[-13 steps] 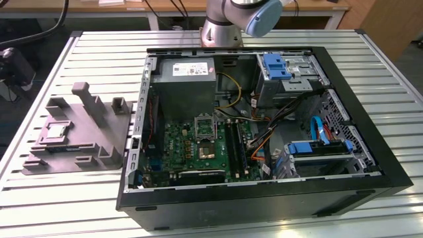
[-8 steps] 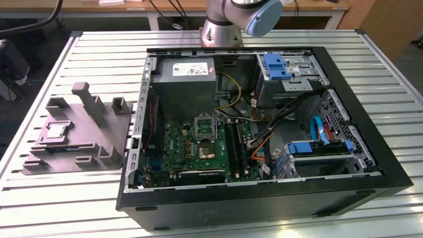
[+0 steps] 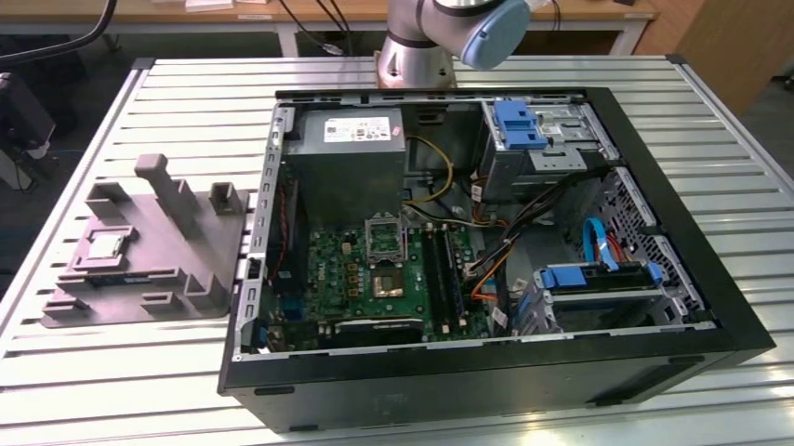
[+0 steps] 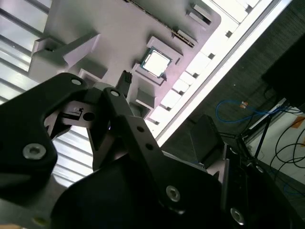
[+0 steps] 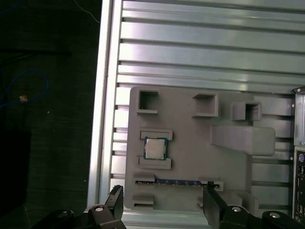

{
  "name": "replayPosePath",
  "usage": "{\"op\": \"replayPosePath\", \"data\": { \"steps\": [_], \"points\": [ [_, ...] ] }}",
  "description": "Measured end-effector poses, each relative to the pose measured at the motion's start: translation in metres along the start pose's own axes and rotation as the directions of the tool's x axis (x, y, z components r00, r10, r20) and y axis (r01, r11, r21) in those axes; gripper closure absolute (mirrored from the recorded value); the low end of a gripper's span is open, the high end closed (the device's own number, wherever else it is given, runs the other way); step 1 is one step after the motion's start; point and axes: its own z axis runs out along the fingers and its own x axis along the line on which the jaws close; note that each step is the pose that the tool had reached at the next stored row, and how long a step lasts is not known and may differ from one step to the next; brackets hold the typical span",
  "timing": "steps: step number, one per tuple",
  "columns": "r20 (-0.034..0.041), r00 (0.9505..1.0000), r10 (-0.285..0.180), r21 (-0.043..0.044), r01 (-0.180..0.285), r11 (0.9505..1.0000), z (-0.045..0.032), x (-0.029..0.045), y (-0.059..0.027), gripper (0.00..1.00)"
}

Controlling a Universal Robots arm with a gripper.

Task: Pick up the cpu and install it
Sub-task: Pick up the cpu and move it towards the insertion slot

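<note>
Pincer: your pincer point(image 5: 162, 191) is hanging wide open and empty above the grey fixture point(image 5: 190, 157).
Cpu: the cpu point(image 5: 155, 148) is lying flat in its fixture pocket, near the tabletop point(image 3: 112, 372) edge at the exterior view's left.
Risk: you are not currently risking a fingertip catching the pocket's raised walls and tipping the chip.
Cause: the pincer is sitting roughly centred, high over the cpu.

The cpu point(image 5: 155, 149) is silvery-grey, its fixture point(image 5: 190, 160) grey, the pincer point(image 5: 163, 192) black, motherboard point(image 3: 360, 271) green.
</note>
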Motion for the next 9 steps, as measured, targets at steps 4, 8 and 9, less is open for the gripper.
{"op": "replayPosePath", "data": {
  "steps": [4,8,9],
  "points": [
    [0.0000,1.0000,0.000,0.0000,0.000,1.0000,0.0000,0.0000,0.0000,0.24],
    [0.0000,1.0000,0.000,-0.0001,0.000,1.0000,0.0000,0.0000,0.0000,0.24],
    [0.0000,1.0000,0.000,-0.0001,0.000,1.0000,0.0000,0.0000,0.0000,0.23]
  ]
}}
